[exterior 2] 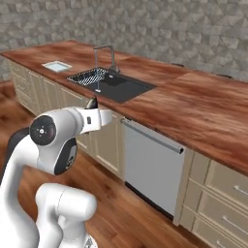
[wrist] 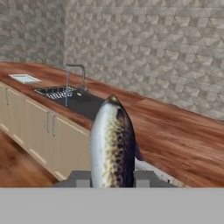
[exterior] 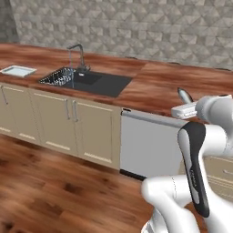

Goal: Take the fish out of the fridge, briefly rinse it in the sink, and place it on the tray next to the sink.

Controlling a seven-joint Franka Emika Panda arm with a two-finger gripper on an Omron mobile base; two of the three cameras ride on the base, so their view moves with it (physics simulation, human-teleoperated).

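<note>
My gripper point(wrist: 113, 183) is shut on the fish point(wrist: 113, 144), a speckled dark-grey body that rises between the two fingertips. In the left base view the fish point(exterior: 184, 95) sticks up from the gripper point(exterior: 184, 104), held in the air in front of the counter and well right of the sink point(exterior: 102, 84). From the right base camera, the fish point(exterior 2: 91, 102) shows just above the gripper point(exterior 2: 93, 110). The black sink point(exterior 2: 121, 87) lies ahead, with the pale tray point(exterior: 17, 70) on the counter to its left. The fridge is out of view.
A thin grey faucet point(exterior: 79, 53) stands behind the sink, and a white wire rack point(exterior: 58, 76) fills its left basin. A grey dishwasher front point(exterior: 150, 145) sits below the wooden counter point(exterior: 182, 84). Cream cabinets point(exterior: 50, 120) run to the left.
</note>
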